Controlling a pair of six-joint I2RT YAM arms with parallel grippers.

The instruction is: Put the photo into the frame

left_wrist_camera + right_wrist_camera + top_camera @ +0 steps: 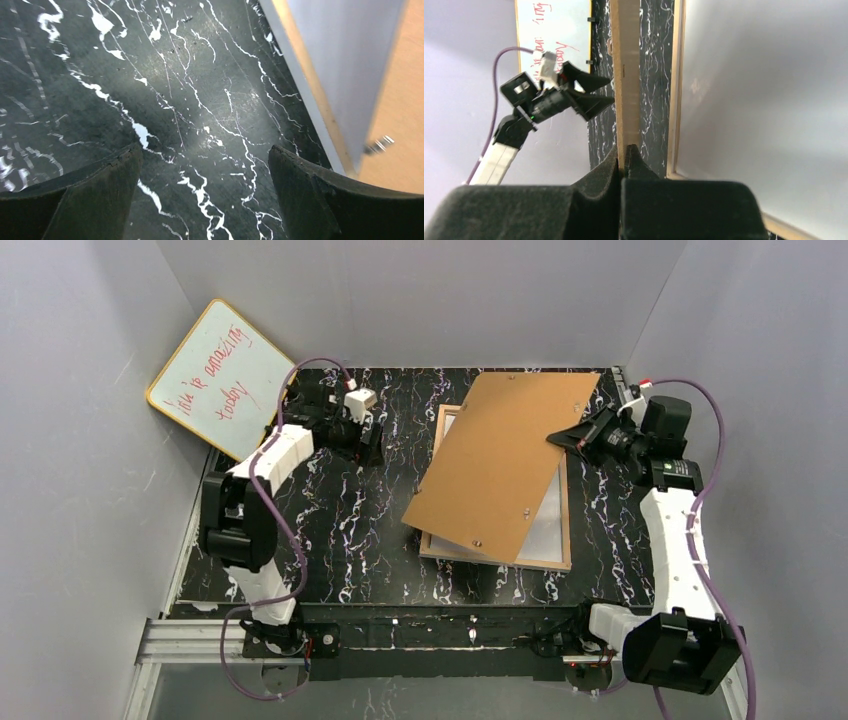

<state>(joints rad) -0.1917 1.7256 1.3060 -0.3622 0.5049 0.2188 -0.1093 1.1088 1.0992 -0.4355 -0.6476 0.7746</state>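
The frame [540, 562] lies back-up on the table [350, 540], the pale sheet [548, 525] inside perhaps the photo, I cannot tell. Over it tilts the backing board [500, 465], pinched at one edge by the clenched right gripper [625, 155], a thin bite that could let it slip askew. The right wrist view and the top view show that pinch; the left wrist view shows the left gripper [205, 155] spread wide, empty.

A brown board [500, 465] lies slanted at the middle right. A white board [222, 377] with red writing leans at the upper left. The table [345, 530] is black with white streaks.
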